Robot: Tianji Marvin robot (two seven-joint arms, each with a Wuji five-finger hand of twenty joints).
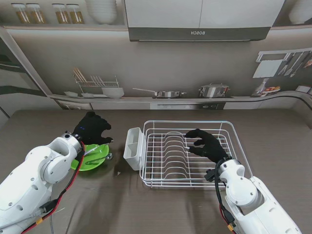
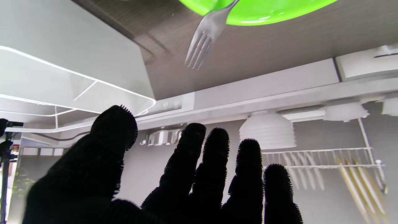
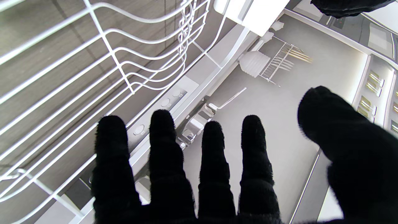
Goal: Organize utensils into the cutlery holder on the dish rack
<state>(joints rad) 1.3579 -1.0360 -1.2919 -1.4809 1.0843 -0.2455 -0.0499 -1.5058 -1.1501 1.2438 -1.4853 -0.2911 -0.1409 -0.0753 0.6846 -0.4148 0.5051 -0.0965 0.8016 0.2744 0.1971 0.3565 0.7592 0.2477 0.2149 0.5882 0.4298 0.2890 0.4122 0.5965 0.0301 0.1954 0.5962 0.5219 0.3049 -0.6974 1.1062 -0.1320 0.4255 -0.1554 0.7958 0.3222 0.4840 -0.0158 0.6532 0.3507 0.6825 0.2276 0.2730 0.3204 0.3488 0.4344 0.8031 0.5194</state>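
A green plate [image 1: 95,160] lies left of the white wire dish rack [image 1: 234,146], with a metal fork [image 1: 95,150] resting across it. My left hand [image 1: 91,128] hovers over the plate's far edge, fingers spread and holding nothing. The left wrist view shows the fork [image 2: 203,37] with its tines jutting past the plate [image 2: 264,14], and the white cutlery holder [image 2: 74,53] beside it. That holder [image 1: 132,147] hangs on the rack's left side. My right hand [image 1: 206,144] floats open over the rack's plate slots, seen as spread fingers [image 3: 214,161] above the wires [image 3: 118,62].
A small metal utensil end [image 1: 109,156] pokes out at the plate's right rim. Behind the table runs a kitchen backdrop with pots and a shelf. Bare wood-grain tabletop [image 1: 58,124] spreads left of the plate and nearer to me [image 1: 146,209].
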